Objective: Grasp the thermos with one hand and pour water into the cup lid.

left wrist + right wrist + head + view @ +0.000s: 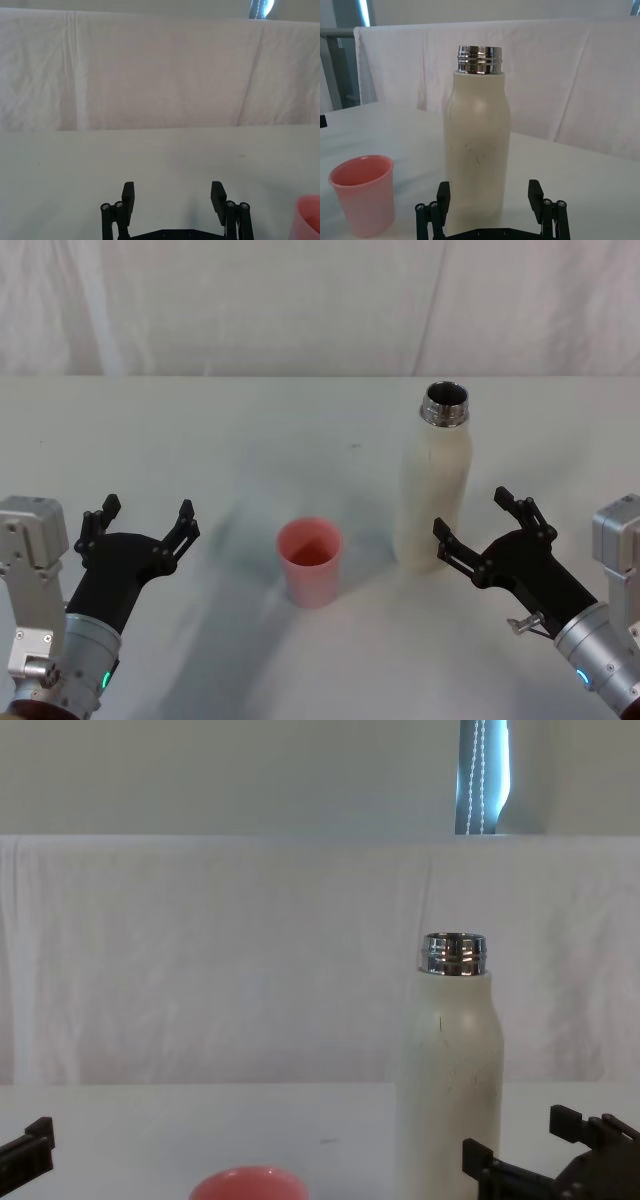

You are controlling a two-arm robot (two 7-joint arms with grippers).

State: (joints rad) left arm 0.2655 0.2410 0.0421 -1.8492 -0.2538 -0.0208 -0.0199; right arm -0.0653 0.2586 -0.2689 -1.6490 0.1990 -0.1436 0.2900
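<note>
**Pre-grasp: right claw lined up on thermos, nothing held**

Right gripper (pixel 487 528): fingers spread apart, empty, set low and just short of the thermos (pixel 434 480). In the right wrist view the bottle body stands directly ahead, centred between the two fingertips (pixel 443 192); the opening looks wide enough to take it. Judged a side grasp on the lower body, which would leave the chrome neck free for tipping.

Thermos: upright on the table (pixel 200 440), uncapped, neck open.

Cup lid (pixel 309 560): upright, mouth up, off to the inner side of the right gripper, near the thermos but apart. That placement should let one arm tilt the bottle across to it.

Left gripper (pixel 143 524): fingers apart, empty, parked well apart from the cup lid on its far side.

Next: advance, close, lift.
</note>
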